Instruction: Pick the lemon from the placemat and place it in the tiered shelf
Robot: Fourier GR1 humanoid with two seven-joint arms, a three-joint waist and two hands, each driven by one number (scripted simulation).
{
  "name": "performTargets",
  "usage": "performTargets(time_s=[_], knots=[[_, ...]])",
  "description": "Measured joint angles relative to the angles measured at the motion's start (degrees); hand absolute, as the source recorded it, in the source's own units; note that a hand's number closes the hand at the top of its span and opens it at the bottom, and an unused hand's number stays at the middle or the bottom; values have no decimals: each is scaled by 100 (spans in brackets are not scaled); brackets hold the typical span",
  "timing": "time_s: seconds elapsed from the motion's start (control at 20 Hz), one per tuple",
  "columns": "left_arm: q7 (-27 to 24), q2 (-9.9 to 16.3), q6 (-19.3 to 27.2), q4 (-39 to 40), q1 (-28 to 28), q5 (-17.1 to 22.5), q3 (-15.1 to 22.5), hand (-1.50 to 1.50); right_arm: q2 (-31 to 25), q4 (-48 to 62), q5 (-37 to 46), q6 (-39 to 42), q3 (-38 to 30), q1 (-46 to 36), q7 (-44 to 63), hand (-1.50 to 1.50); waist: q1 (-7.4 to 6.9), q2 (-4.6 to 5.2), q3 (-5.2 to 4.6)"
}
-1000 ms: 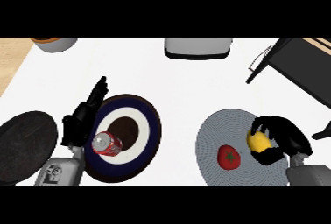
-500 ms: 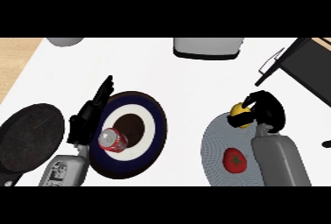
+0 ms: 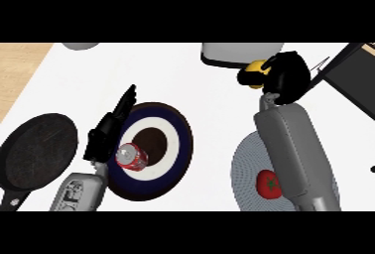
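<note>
One yellow lemon (image 3: 253,74) peeks from right hand (image 3: 284,74).

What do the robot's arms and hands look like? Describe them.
Both forearms are smooth grey casings with rounded edges, each ending in a black hand: left hand, right hand. The left forearm carries dark markings. No cables show.

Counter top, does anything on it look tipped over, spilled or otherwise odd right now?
No: a red can stands upright on the dark blue and white plate, beside the open left hand. Nothing looks spilled. The tomato sits on the grey placemat, and the right hand holds the lemon.
</note>
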State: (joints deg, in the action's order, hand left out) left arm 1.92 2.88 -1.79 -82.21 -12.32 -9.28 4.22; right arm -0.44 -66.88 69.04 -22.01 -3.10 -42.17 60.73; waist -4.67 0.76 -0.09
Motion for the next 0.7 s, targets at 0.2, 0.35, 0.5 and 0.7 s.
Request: performTargets(time_s=[0.2, 0.35, 0.5, 0.7], knots=[[65, -22, 57, 38, -61, -7, -43, 0, 6, 381, 642, -228, 84, -735, 339, 150, 69, -22, -3], [67, 24, 52, 92, -87, 10, -113, 0, 8, 590, 1223, -182, 100, -1144, 631, 150, 144, -43, -7], [25, 48, 58, 94, -14, 18, -148, 0, -10, 819, 1794, -64, -60, -1582, 848, 150, 202, -55, -7], [37, 80, 88, 49, 12, 27, -210, 0, -10, 980, 2482, 32, -314, -1969, 980, 150, 278, -65, -5]])
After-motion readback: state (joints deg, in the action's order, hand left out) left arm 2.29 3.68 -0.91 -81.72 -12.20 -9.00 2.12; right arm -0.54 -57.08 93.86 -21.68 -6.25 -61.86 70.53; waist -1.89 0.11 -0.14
